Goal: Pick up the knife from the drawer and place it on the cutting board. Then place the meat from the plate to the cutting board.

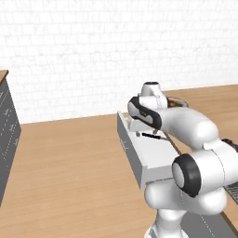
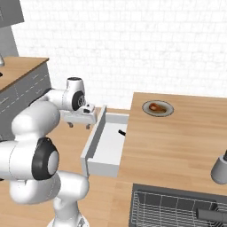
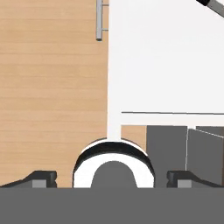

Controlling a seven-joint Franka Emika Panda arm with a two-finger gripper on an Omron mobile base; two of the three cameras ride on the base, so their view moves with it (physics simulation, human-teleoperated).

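The white drawer [image 2: 106,148] stands pulled open from the light wood counter. The knife [image 1: 151,135], black-handled, lies inside near the back; its end shows in the right base view, knife [image 2: 121,132], and at the top right corner of the hand view, knife [image 3: 213,5]. My gripper [image 2: 80,125] hangs open and empty high above the drawer's front edge, pointing down, with its fingertips [image 3: 42,176] spread wide. The grey plate [image 2: 158,108] sits on the counter behind the drawer with the meat [image 2: 154,106] on it. The cutting board is out of view.
The drawer's metal handle [image 3: 99,19] sticks out over the wood floor. A sink with a wire rack [image 2: 177,204] is cut into the counter's near end, with a grey cup [image 2: 220,169] beside it. Dark grey cabinets [image 2: 26,91] line the left side.
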